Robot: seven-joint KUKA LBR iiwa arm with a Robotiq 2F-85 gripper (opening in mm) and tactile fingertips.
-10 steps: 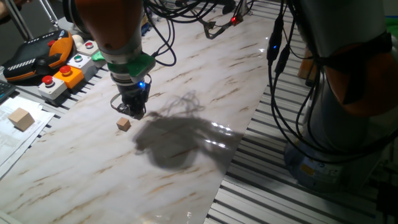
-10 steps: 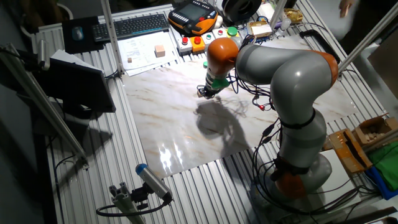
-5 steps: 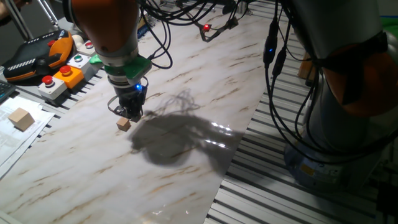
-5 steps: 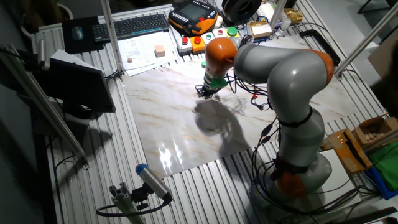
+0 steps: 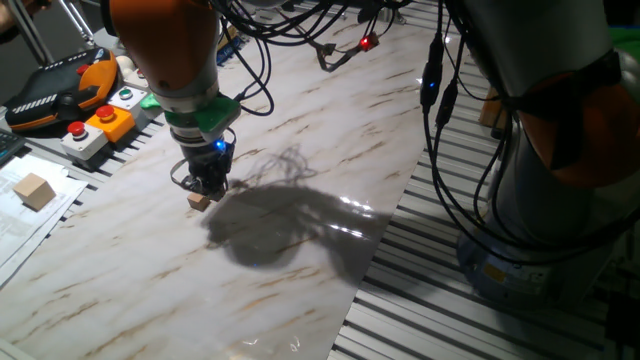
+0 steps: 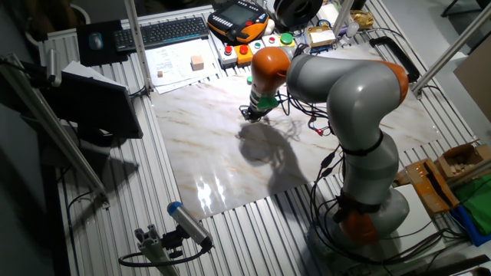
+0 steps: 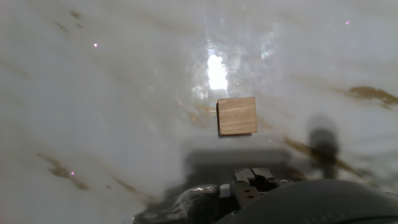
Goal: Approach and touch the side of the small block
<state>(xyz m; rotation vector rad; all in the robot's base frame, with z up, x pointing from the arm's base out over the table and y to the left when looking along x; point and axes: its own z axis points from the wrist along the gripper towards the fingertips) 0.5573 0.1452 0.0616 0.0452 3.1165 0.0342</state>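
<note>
We judge the small block point(image 7: 237, 116) light, stiff, apt to skid on the glossy marble table point(image 5: 330, 130); we nudge its 6 o'clock face gently; our gripper point(image 5: 207, 187) looks clenched, empty.

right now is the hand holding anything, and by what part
Nothing is held. The hand is shut and empty, with the small block lying free on the marble just ahead of it.

Arm point(image 5: 165, 50) bent low over table, gripper point(image 5: 208, 186) vertical, jaws together.

Orange wrist housing, green collar ring beneath, blue light glowing just above the dark pincer point(image 5: 207, 186). Smooth grey rounded links behind, orange bands at joints, black cables draped loosely alongside.
</note>
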